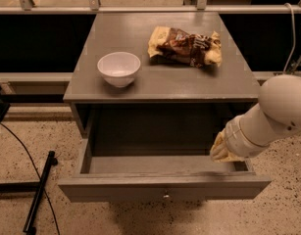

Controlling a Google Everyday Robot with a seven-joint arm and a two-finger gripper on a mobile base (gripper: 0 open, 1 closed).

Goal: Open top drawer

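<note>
The top drawer (164,185) of the grey cabinet stands pulled far out toward the camera. Its deep box is empty inside, and a small round metal knob (165,196) shows at the centre of its plain front. My gripper (219,150) is at the drawer's right side, just above the right wall near the front. Only its yellowish tips show past the white arm (270,116). It touches nothing that I can see.
A white bowl (119,68) sits on the cabinet top (140,38) at the left. A crumpled snack bag (185,45) lies at the back right. A black stand and cable (37,190) lie on the speckled floor at the left. A rail runs behind the cabinet.
</note>
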